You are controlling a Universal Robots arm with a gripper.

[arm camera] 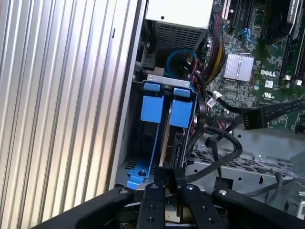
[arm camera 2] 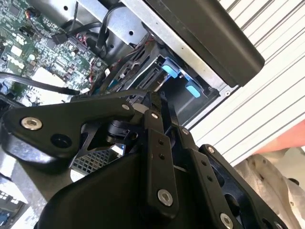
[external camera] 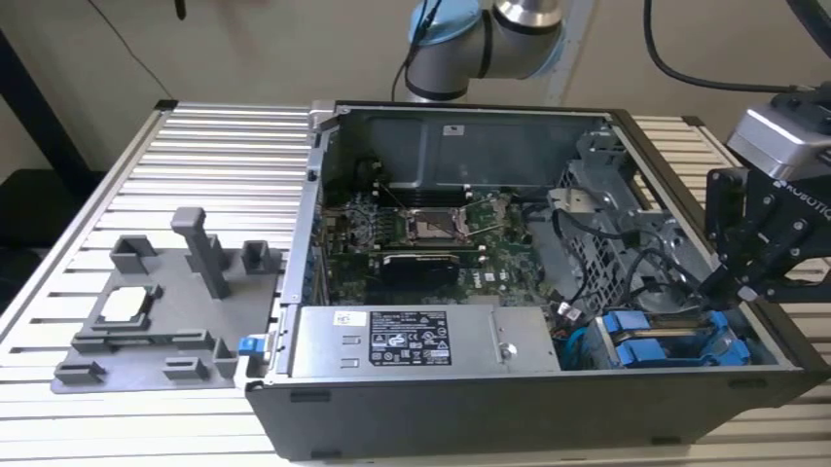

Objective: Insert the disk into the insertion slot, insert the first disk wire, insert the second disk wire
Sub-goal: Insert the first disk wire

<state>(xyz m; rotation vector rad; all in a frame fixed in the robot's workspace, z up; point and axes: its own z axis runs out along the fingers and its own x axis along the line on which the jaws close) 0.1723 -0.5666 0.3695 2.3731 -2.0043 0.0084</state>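
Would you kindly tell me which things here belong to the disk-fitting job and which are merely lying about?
Job: gripper; disk in its blue carrier; black cables; open computer case.
Lying about: grey plastic fixture tray; power supply; motherboard; slatted table.

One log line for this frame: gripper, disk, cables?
gripper: shut, over drive bay | disk: in bay, blue carrier | black cable: beside bay

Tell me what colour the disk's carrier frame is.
Bright blue. The carrier frame shows best in the first wrist view.
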